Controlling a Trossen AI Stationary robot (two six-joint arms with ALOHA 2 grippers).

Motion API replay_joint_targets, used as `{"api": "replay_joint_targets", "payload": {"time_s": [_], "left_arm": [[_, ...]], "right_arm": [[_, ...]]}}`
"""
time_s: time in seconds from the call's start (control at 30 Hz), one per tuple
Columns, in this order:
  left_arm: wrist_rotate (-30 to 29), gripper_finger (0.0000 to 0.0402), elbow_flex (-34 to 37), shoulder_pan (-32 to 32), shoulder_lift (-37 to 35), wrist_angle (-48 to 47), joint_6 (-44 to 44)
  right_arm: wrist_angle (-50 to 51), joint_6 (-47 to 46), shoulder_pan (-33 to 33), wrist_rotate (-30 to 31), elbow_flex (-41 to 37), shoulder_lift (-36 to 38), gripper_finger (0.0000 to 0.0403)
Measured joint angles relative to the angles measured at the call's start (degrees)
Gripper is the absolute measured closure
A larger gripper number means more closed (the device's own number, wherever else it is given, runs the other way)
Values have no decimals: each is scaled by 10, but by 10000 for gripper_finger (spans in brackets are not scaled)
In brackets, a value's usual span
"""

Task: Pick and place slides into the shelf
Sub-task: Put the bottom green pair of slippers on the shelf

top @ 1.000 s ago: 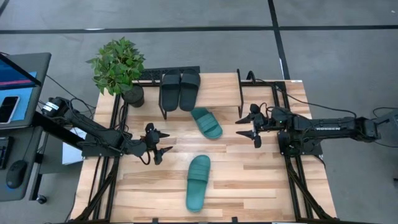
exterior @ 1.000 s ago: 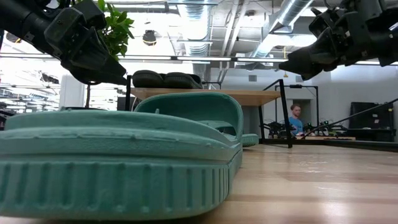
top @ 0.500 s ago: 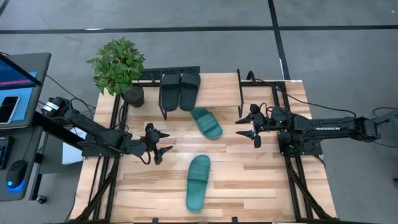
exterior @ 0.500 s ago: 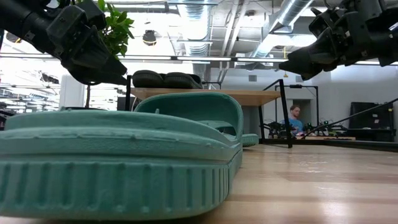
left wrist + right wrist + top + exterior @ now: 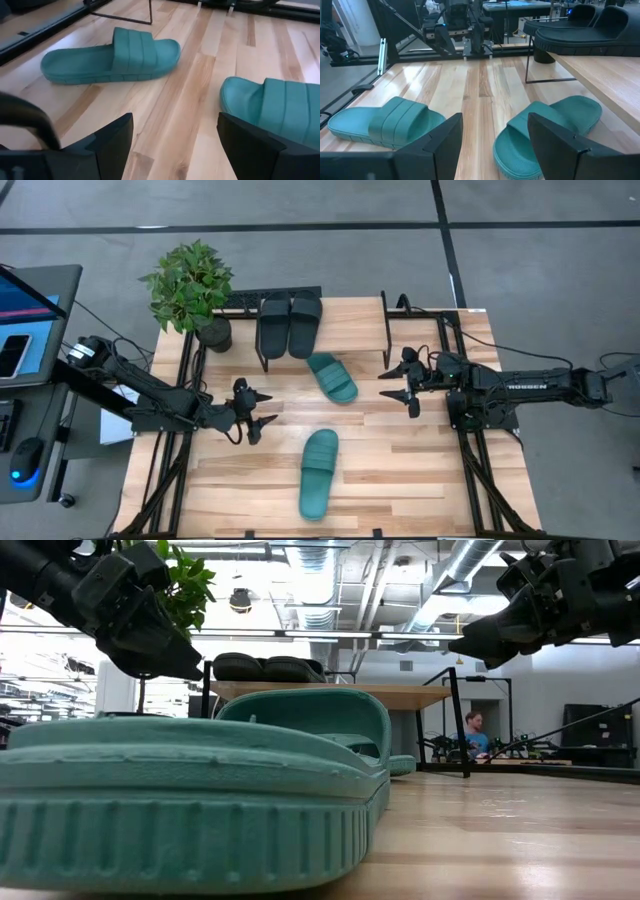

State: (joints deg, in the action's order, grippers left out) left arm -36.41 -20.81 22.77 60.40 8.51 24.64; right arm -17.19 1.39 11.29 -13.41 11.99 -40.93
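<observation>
Two black slides (image 5: 289, 323) rest side by side, soles down, on the shelf's (image 5: 340, 320) left part. One teal slide (image 5: 332, 377) lies on the table just in front of the shelf; the other teal slide (image 5: 319, 472) lies nearer the table's near edge. My left gripper (image 5: 262, 412) hovers open above the table, left of both teal slides. My right gripper (image 5: 395, 383) hovers open to the right of the far teal slide (image 5: 545, 130). Neither touches anything.
A potted plant (image 5: 190, 285) stands at the table's far left corner beside the shelf. Black frame rails (image 5: 470, 470) run along both sides of the table. A desk with a screen (image 5: 25, 300) stands left of the table. A person (image 5: 476, 730) sits far behind.
</observation>
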Motion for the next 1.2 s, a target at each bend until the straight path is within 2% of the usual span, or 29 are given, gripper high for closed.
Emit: {"api": "replay_joint_targets", "payload": {"time_s": [0.17,0.4,0.5,0.67,0.97,1.2], "left_arm": [[75,127,0,1,0,8,-32],[194,127,0,27,35,117,-133],[225,127,0,42,60,155,-167],[227,127,0,55,99,197,-196],[226,127,0,55,170,283,-193],[224,127,-30,55,226,322,-148]], "right_arm": [[0,0,0,0,0,0,188],[0,0,0,0,0,0,188],[0,0,0,0,0,0,188],[0,0,0,0,0,0,188],[0,0,0,0,0,0,188],[1,0,0,0,0,0,188]]}}
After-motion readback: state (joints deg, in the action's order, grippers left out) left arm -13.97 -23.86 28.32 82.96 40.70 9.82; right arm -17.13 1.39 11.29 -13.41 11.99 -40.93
